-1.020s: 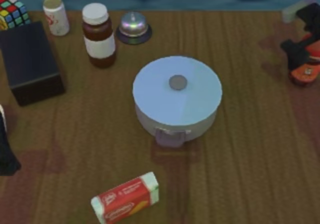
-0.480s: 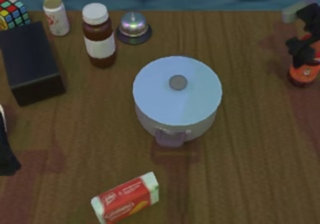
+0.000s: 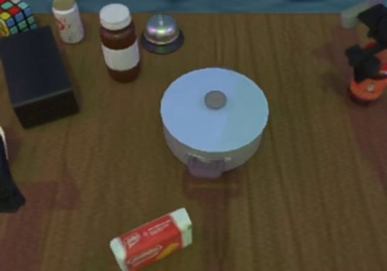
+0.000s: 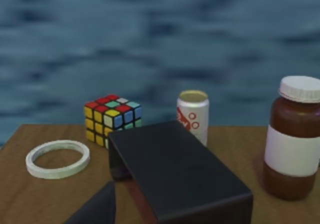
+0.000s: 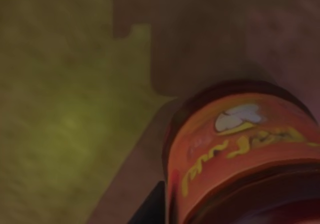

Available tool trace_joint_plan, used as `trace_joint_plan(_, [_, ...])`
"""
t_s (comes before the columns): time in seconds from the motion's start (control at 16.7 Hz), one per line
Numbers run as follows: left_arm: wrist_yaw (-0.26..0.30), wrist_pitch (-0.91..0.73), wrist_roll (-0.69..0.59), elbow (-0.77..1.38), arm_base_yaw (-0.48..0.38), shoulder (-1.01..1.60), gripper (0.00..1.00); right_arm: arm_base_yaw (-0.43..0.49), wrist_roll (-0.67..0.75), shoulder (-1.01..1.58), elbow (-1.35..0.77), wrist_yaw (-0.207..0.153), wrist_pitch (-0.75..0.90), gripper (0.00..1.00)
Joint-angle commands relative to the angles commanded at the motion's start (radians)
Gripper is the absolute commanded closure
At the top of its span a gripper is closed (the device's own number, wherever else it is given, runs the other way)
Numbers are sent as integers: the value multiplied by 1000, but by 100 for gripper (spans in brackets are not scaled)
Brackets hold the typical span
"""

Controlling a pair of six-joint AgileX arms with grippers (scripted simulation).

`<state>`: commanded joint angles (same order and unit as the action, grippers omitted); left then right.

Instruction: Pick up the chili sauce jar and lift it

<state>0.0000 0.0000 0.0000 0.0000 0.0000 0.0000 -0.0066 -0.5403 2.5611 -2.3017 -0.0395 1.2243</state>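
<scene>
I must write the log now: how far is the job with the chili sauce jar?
Done: the right hand has reached the chili sauce jar at the table's right edge. In hand: the grasp; the right wrist view shows the label very close, but closure is unclear. Left: the lift, since the jar looks low. The left arm sits parked at the left edge.

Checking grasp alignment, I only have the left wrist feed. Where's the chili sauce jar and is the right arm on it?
Observer: Chili sauce jar stands near the table's right edge; right gripper sits over it.
Operator: Label readable?
Observer: Right wrist view shows its orange-red label with a pale mark, filling the lower right of the frame.
Operator: Anything crowding it?
Observer: No. The nearest item, a round white pot, sits mid-table, well apart.
Operator: Left arm?
Observer: Left gripper is parked at the left edge.
</scene>
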Motion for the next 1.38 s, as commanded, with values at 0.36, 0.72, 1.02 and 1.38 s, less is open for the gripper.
trace_joint_plan(0.36, [0, 0, 0, 0, 0, 0, 0, -1, 2, 0, 0, 0, 0, 100])
trace_joint_plan(0.72, [0, 0, 0, 0, 0, 0, 0, 4, 3, -169, 158, -3, 10, 100])
trace_joint_plan(1.02, [0, 0, 0, 0, 0, 0, 0, 12, 1, -443, 403, -5, 32, 100])
trace_joint_plan(1.38, [0, 0, 0, 0, 0, 0, 0, 14, 1, -515, 475, -6, 40, 100])
